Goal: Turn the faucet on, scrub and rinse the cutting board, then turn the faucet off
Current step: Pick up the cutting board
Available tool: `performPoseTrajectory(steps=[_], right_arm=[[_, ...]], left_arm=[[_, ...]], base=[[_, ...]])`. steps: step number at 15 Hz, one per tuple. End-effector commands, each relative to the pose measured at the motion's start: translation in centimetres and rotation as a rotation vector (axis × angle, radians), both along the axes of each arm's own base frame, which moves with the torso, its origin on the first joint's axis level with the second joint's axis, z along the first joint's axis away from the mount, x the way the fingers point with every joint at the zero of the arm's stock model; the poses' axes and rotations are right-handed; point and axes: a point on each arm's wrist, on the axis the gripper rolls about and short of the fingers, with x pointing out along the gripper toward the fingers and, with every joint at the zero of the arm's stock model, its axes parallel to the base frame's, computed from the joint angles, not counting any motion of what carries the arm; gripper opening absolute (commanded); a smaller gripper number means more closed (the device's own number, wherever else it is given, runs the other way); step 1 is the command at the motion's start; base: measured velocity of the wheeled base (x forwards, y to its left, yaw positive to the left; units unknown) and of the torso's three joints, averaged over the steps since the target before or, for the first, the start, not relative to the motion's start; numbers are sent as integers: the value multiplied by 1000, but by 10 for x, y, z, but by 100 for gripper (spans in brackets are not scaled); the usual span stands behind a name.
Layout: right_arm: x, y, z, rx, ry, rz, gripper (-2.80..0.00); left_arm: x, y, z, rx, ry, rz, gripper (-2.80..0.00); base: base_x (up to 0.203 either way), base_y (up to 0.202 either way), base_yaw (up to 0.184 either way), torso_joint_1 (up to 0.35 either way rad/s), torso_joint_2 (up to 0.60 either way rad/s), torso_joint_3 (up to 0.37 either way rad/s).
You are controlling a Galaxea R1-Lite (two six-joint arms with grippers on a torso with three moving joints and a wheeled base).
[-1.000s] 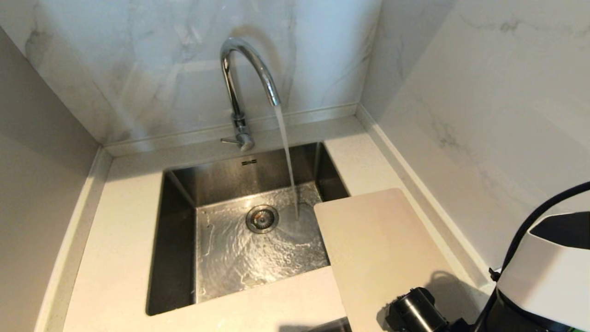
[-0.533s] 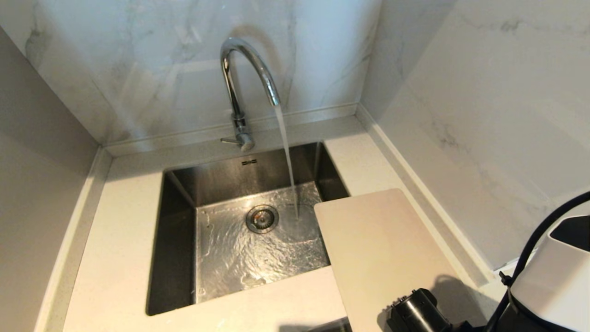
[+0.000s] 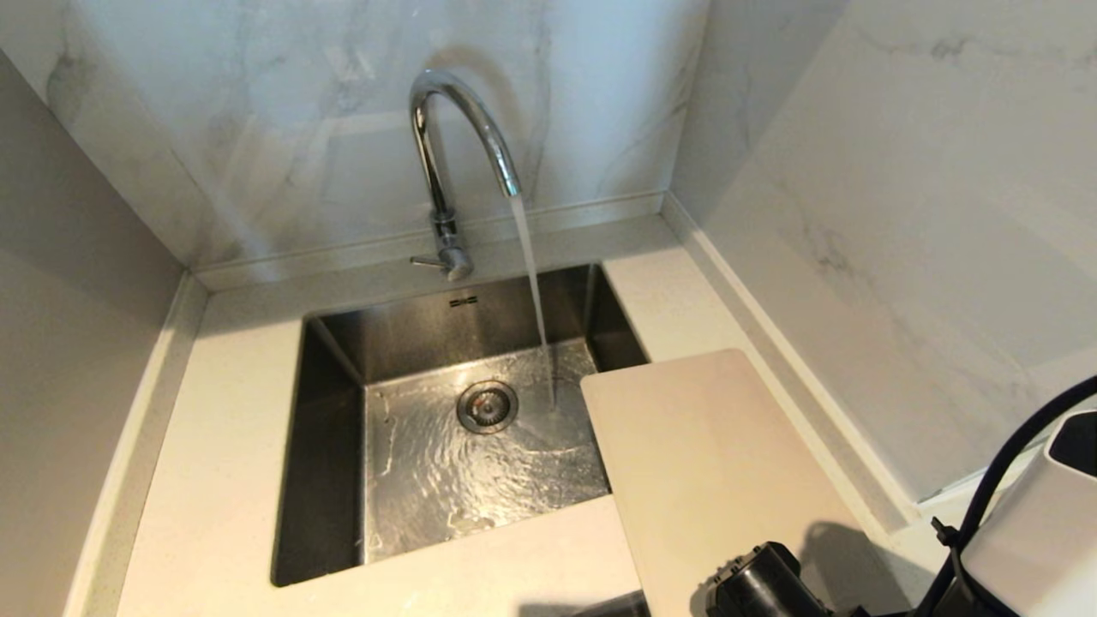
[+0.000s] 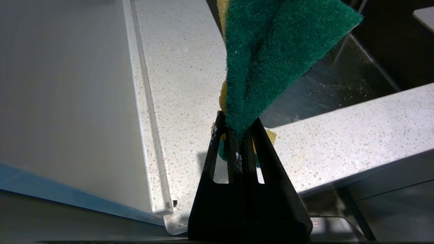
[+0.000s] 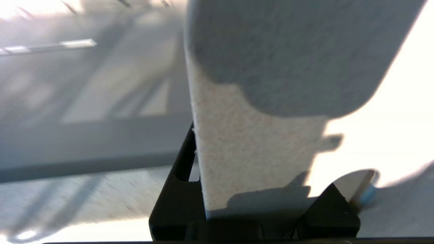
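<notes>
Right wrist view: right pincer (image 5: 257, 189) clamped on cutting board (image 5: 257, 152) edge, board between jaws.

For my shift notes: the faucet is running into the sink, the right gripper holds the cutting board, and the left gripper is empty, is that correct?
Not quite: the left gripper is shut on a green-and-yellow sponge, as the left wrist view shows. The rest stands: the faucet runs into the sink, and the right gripper holds the cutting board.

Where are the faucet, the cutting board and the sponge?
faucet (image 3: 463, 103): head view, arched spout.
cutting board (image 3: 711, 454): head view, flat top face.
sponge (image 4: 271, 51): left wrist view, green scouring side.
</notes>
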Motion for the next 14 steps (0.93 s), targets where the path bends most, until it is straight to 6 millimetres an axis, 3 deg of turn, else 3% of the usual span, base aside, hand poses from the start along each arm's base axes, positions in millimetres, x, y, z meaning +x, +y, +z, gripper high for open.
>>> performPoseTrajectory(steps=[1, 14], right_arm=[[-2, 1, 6, 3, -33, 10, -280], [-16, -2, 22, -37, -140, -1, -280]], left_arm=[[0, 0, 0, 0, 2, 0, -280], [0, 0, 0, 0, 4, 0, -280]], base=[[0, 0, 0, 0, 0, 0], [0, 0, 0, 0, 0, 0]])
